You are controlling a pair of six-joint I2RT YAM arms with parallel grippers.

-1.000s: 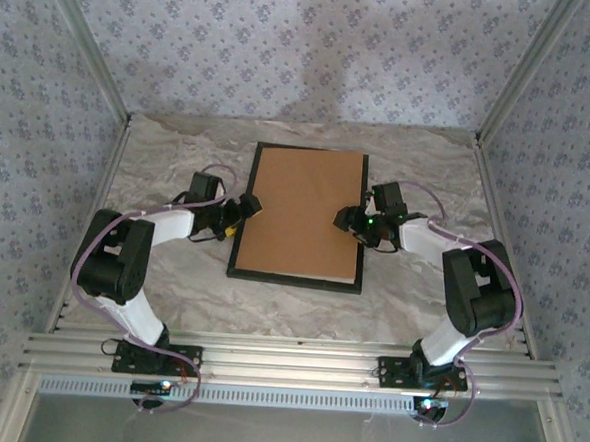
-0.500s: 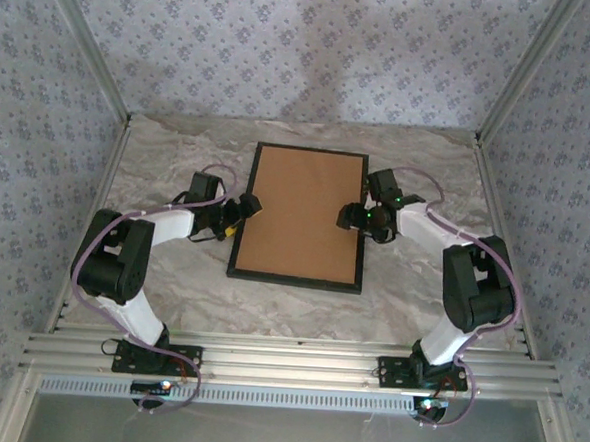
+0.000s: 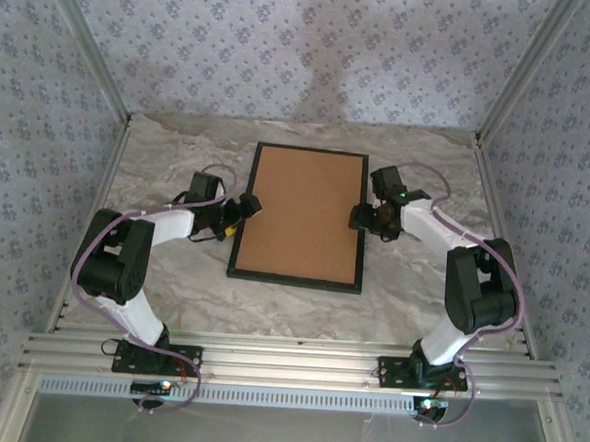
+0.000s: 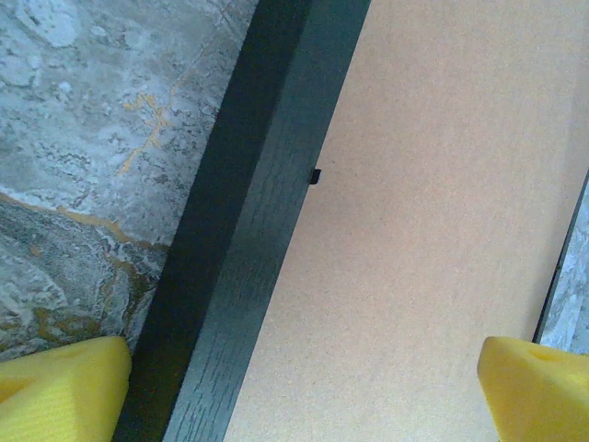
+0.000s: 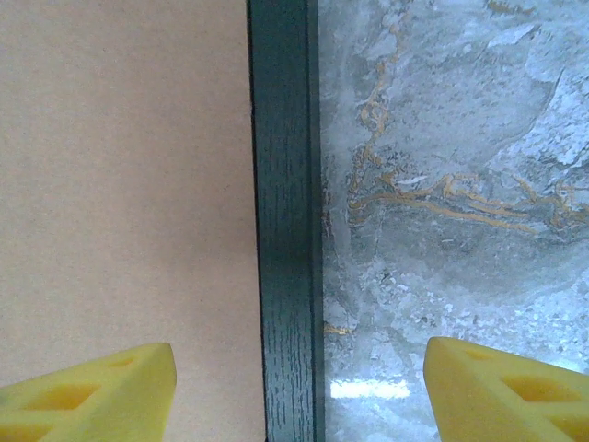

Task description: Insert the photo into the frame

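Note:
The black frame (image 3: 291,278) lies flat on the marble table with a plain brown backing board (image 3: 303,214) filling it. The photo is hidden. My left gripper (image 3: 244,208) hovers open over the frame's left edge. In the left wrist view its yellow fingertips (image 4: 64,391) straddle the frame's rail (image 4: 248,230) and the board (image 4: 433,230). My right gripper (image 3: 362,220) hangs open over the right edge. In the right wrist view one yellow fingertip (image 5: 92,396) is above the board (image 5: 120,184), the other above the table, with the rail (image 5: 287,230) between them, untouched.
A small black tab (image 4: 316,176) sits at the board's left edge. Bare marble table (image 3: 172,274) surrounds the frame. Patterned walls close in the left, right and back. An aluminium rail (image 3: 286,366) carrying the arm bases runs along the near edge.
My right gripper has shifted rightward, from over the board to over the frame's right rail, and its jaws have widened. The left arm and frame have stayed put, but the board has slid into the frame, closing the pale gap at its near edge.

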